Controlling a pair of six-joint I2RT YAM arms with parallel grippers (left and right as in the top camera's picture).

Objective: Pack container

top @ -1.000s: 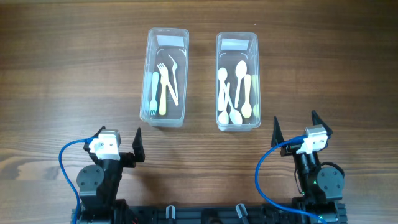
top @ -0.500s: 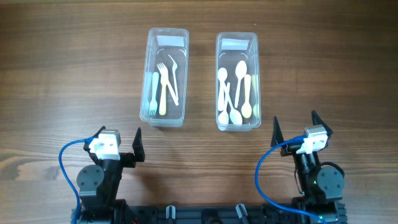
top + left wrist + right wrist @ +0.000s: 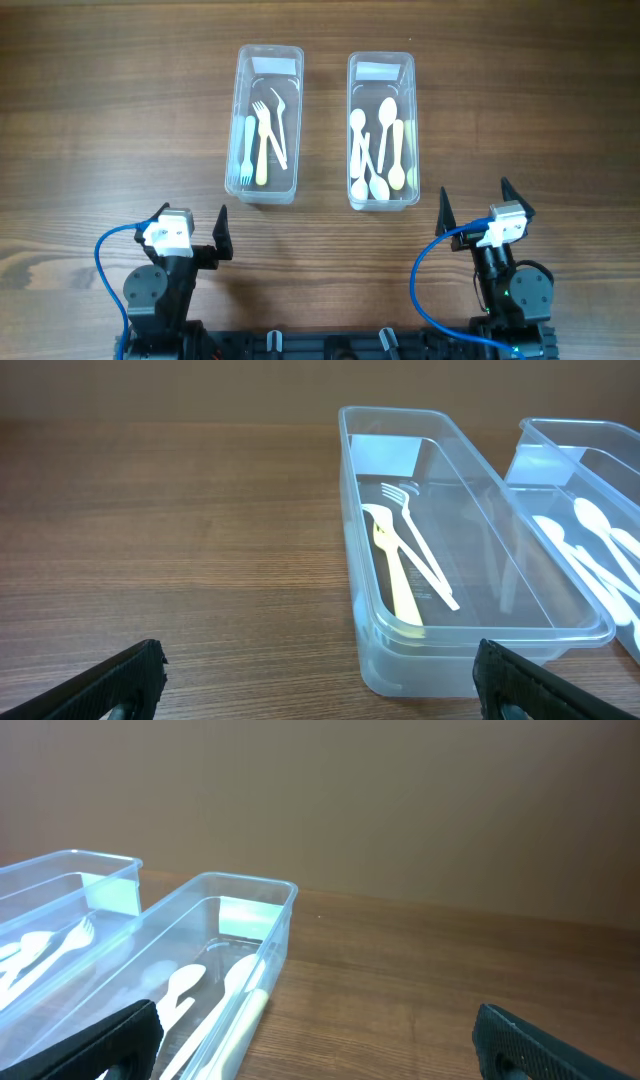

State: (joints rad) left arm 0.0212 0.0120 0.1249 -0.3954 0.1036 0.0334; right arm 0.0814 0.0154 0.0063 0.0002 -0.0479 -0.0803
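Note:
Two clear plastic containers stand side by side on the wooden table. The left container [image 3: 265, 190] holds several plastic forks [image 3: 264, 135]; it also shows in the left wrist view [image 3: 470, 650] with the forks [image 3: 405, 560]. The right container [image 3: 383, 200] holds several plastic spoons [image 3: 378, 150]; it also shows in the right wrist view [image 3: 275, 935]. My left gripper [image 3: 190, 230] is open and empty near the front edge, just in front of the left container [image 3: 320, 685]. My right gripper [image 3: 472, 213] is open and empty, in front and right of the spoon container [image 3: 315, 1045].
Blue cables [image 3: 105, 260] loop beside each arm base at the front edge. Bare wooden table [image 3: 100, 120] surrounds both containers.

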